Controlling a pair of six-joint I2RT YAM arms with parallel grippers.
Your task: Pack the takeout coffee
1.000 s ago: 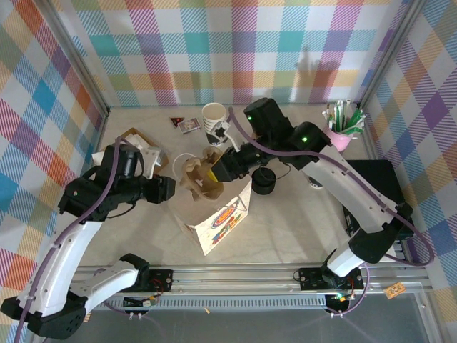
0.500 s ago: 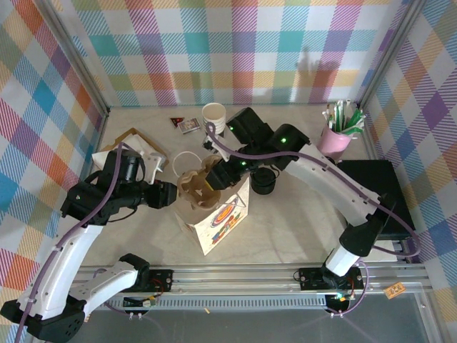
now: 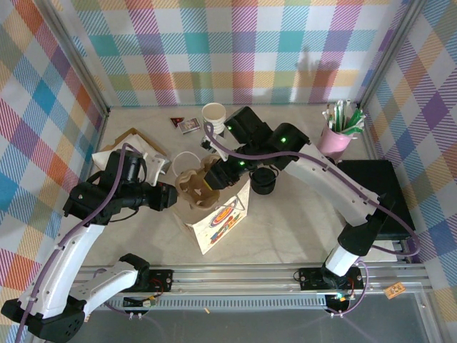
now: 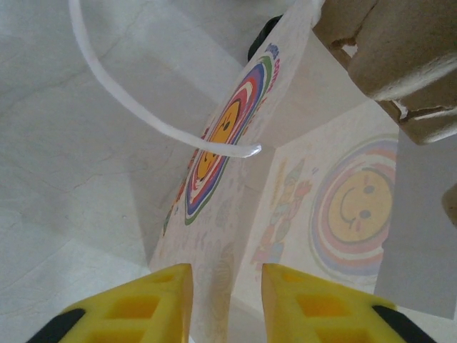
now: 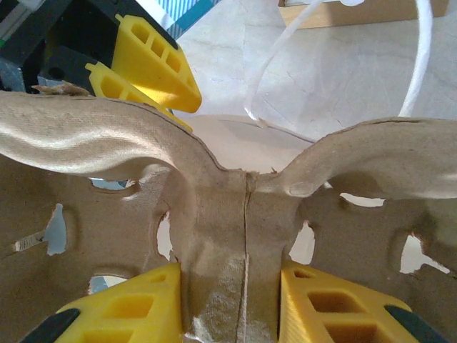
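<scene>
Seen from above, the right gripper point(image 3: 208, 183) at the centre of the frame pinches a brown pulp cup carrier point(image 3: 190, 184) and holds it over the open mouth of the paper bag point(image 3: 218, 223), which stands just below centre. The left gripper point(image 3: 170, 199) sits at the bag's left rim. I cannot place the takeout coffee with certainty. A round black thing point(image 3: 263, 182) stands on the table just right of the bag's mouth, and from this angle it could be the lidded cup or bare lids. A stack of lidless cups point(image 3: 213, 113) stands at upper centre.

In the left wrist view, the yellow fingers point(image 4: 143, 307) at the bottom edge flank the bag's upright corner with a narrow gap. I cannot tell whether they bite the paper. The bag's white handle point(image 4: 143, 118) arcs across the upper left, and the carrier hangs at upper right above the bag's inside face.

In the right wrist view, the fingers point(image 5: 136, 314) at the bottom are pressed together on the carrier's central ridge. The left gripper's yellow tips show at upper left, beyond the carrier's edge.

The step in hand looks like seating the carrier in the bag. To do it well, the left side should hold the rim firmly and pull it wide. The carrier should go down level and straight, with its corners clear of the rim and the handle loop
</scene>
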